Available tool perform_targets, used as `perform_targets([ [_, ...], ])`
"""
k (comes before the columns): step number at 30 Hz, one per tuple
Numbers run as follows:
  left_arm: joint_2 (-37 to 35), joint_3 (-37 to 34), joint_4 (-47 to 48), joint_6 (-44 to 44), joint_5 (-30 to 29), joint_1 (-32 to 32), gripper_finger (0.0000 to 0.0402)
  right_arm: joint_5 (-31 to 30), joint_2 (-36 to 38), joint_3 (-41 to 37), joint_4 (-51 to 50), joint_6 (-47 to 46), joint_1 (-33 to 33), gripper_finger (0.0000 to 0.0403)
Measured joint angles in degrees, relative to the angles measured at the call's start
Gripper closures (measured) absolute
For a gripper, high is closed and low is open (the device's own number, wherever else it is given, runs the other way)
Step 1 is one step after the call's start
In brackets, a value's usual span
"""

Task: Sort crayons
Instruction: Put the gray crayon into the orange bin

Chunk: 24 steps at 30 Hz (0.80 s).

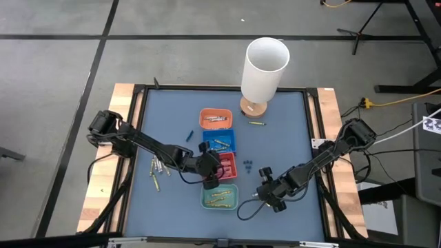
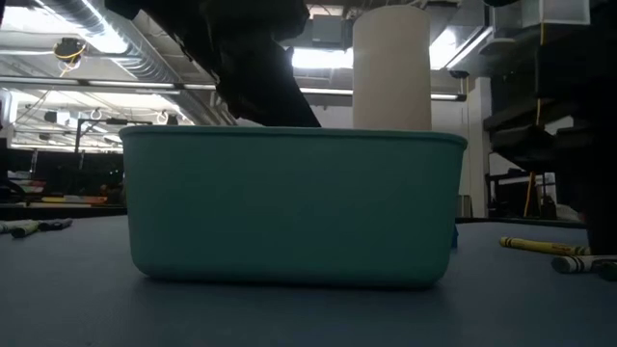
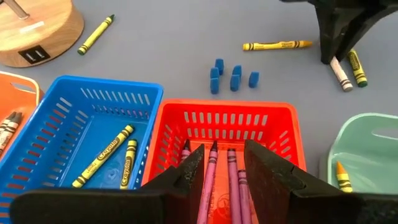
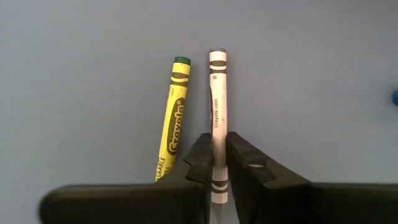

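From above, the table (image 1: 289, 131) carries four small trays in a column near its middle: orange (image 1: 216, 118) toward the far edge, then blue (image 1: 220, 141), red (image 1: 226, 165) and mint (image 1: 220, 197) toward the near edge. Loose crayons lie near the left edge (image 1: 158, 167) and one sits beside the white cylinder (image 1: 264, 67). The left gripper (image 1: 211, 173) hangs over the red tray; the right gripper (image 1: 266, 182) is down on the mat right of the trays.

At table height, the mint tray's wall (image 2: 289, 202) fills the picture; a yellow crayon (image 2: 540, 246) lies on the mat to its right, and the dark shapes above are probably the arms.

The left wrist camera shows its fingers (image 3: 193, 168) spread apart and empty above purple crayons (image 3: 208, 180) in the red tray, yellow ones (image 3: 102, 155) in the blue tray, and small blue bits (image 3: 233, 76) on the mat.

The right wrist camera shows the fingers (image 4: 200, 158) pinched on a white crayon (image 4: 217, 93), a yellow-wrapped crayon (image 4: 173, 118) just beside it. These sticks look light and stiff, with paper wraps that grip well but wax that would likely snap; a mid-length hold, across the wrapper, seems safest.
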<state>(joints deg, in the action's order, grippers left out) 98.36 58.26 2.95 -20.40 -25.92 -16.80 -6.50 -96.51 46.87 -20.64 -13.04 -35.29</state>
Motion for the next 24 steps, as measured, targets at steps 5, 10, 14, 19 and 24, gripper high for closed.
perform_targets([
  [5,-2.41,0.00,1.58,0.00,0.12,-1.07,0.0303,0.00,-0.04,0.55,-0.70,0.04,0.00,0.0394],
  [10,-6.38,0.00,2.74,0.00,0.11,-2.70,0.0303,-0.01,-0.27,2.82,-2.32,3.07,0.07,0.0372],
  [14,-9.01,0.00,4.67,0.02,0.05,-3.96,0.0303,-0.83,-0.50,6.35,-7.65,5.80,0.21,0.0375],
  [19,-10.91,0.00,5.99,0.02,0.06,-5.07,0.0303,-1.96,-0.39,11.07,-14.81,8.67,0.58,0.0391],
  [24,-11.15,0.00,9.29,0.02,-0.08,-5.50,0.0303,-4.79,-0.33,16.27,-23.22,11.49,0.59,0.0386],
])
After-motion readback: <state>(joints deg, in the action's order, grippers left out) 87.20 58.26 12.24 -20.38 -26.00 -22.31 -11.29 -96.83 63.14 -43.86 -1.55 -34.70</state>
